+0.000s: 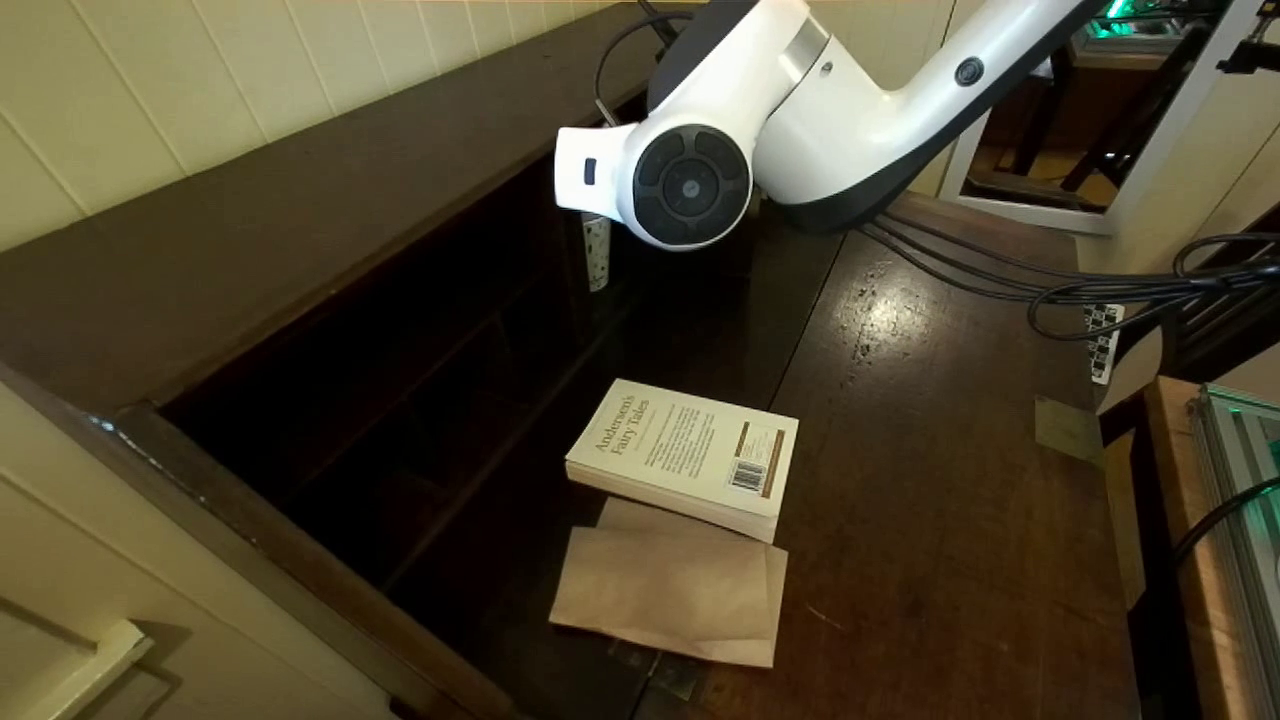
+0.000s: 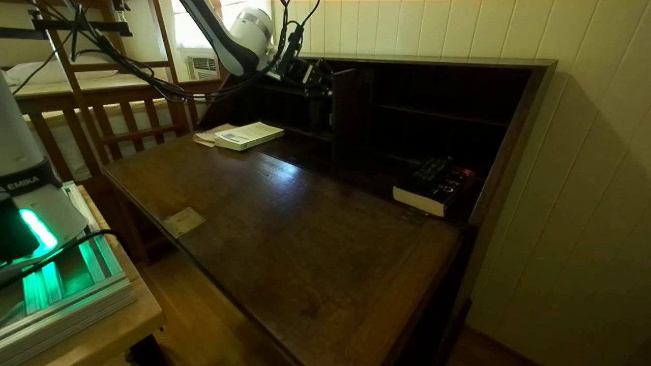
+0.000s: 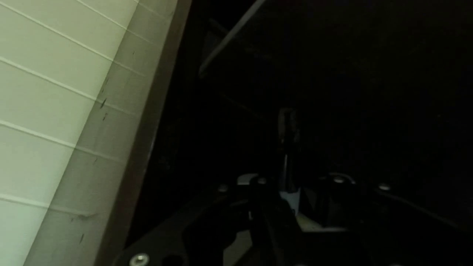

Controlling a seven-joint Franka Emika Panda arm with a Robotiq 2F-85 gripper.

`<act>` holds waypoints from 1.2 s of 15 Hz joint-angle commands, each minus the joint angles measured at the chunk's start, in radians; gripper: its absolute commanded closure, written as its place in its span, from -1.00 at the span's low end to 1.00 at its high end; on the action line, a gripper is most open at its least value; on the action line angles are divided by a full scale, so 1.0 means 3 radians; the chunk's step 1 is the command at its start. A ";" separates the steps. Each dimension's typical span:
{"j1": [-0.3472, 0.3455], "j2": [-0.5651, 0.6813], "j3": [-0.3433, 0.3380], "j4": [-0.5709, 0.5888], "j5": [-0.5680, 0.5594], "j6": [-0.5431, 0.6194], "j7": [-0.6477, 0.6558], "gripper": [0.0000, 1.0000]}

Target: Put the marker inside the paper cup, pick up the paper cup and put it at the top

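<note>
Visibly, your paper cup point(image 1: 597, 252) points base-down, long axis near vertical; whether your fingers point(image 3: 264, 199) grasp anything cannot be told.

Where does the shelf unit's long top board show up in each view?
In an exterior view: top board, diagonal across the upper left.
In an exterior view: top board, thin strip, upper centre to right.
Wrist view: top board, slanting strip left of centre.
Shared landmark: the panelled wall alongside it.
</note>
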 commanded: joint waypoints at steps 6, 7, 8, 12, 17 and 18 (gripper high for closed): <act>-0.0074 0.0092 0.0073 0.0057 -0.0338 0.0039 0.0071 0.87; -0.0079 0.0097 0.0075 0.0058 -0.0357 0.0042 0.0067 0.87; -0.0084 0.0104 0.0076 0.0063 -0.0369 0.0040 0.0065 0.87; -0.0111 0.0134 0.0074 0.0076 -0.0414 0.0068 0.0060 0.87; -0.0149 0.0185 0.0082 0.0108 -0.0495 0.0197 0.0098 0.87; -0.0155 0.0194 0.0084 0.0113 -0.0520 0.0219 0.0104 0.87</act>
